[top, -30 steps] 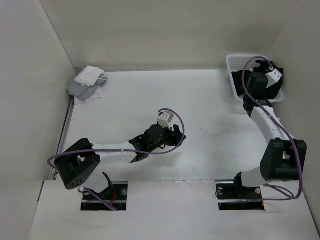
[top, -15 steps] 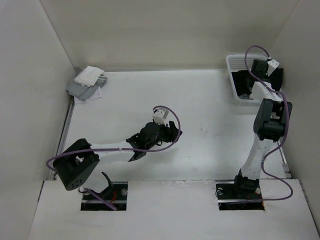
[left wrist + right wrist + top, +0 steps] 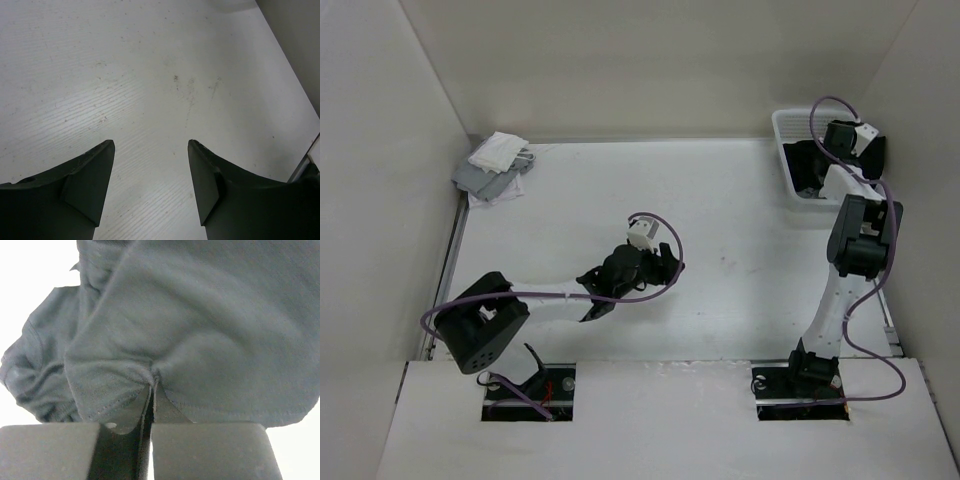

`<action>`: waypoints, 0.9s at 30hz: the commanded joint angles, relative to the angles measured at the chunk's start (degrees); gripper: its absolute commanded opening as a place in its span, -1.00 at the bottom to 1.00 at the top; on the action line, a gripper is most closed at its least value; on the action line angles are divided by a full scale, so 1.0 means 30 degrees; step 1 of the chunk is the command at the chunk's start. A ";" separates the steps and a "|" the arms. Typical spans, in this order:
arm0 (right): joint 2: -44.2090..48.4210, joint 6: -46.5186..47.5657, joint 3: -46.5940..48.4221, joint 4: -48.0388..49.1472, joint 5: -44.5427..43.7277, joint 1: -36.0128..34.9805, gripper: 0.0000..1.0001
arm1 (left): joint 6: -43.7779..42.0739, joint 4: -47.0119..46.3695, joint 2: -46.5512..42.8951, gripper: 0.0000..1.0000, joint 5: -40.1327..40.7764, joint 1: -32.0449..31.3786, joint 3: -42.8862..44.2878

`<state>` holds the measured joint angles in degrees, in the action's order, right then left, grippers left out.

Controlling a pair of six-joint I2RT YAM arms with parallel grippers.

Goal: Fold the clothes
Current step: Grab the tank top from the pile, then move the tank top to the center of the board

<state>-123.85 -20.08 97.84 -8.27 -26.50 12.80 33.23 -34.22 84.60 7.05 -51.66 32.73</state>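
Left claw (image 3: 150, 145): spread wide, empty, over bare table (image 3: 150, 60); barely shifted.
Right claw (image 3: 151, 388): has just snapped closed, pinching a fold of the clothes (image 3: 200, 330).
Clothes: black, bunched in white basket (image 3: 782, 125), far right corner.
Meaning: grab made, probably lift-out next; folding not begun.

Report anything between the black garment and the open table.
Only the wall of the basket: the right gripper is shut on the black garment there. Past it, nothing visible blocks the table.

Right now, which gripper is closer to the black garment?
Right. The right gripper pinches the black garment at the basket; the left gripper hangs open over the table, far off.
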 commanded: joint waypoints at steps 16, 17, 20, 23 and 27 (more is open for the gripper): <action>1.9717 -0.1512 -0.3238 0.6334 0.3818 -0.8720 -0.99 | 0.1692 -0.0639 -0.3552 0.17 -0.0008 0.1791 -0.0743; 1.9983 -0.1424 -0.2504 0.6129 0.4317 -0.9864 -0.98 | 0.2015 -0.0200 -0.4314 0.17 0.0168 0.2288 -0.0860; 2.0219 -0.1044 -0.0949 0.5834 0.5082 -1.2153 -0.97 | 0.2922 0.1059 -0.6131 0.18 0.0491 0.3577 -0.1182; 2.0190 -0.0661 -0.0444 0.5804 0.5201 -1.4441 -0.96 | 0.4124 0.2496 -0.8505 0.21 0.0171 0.5277 -0.1651; 2.0921 -0.1857 -0.4941 0.6300 0.5318 -1.5323 -0.93 | 0.4479 0.3610 -1.0324 0.23 -0.0385 0.6713 -0.2207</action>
<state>-61.43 -23.57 93.27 9.43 -12.21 -30.98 43.86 -27.59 57.60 7.35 -34.30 28.36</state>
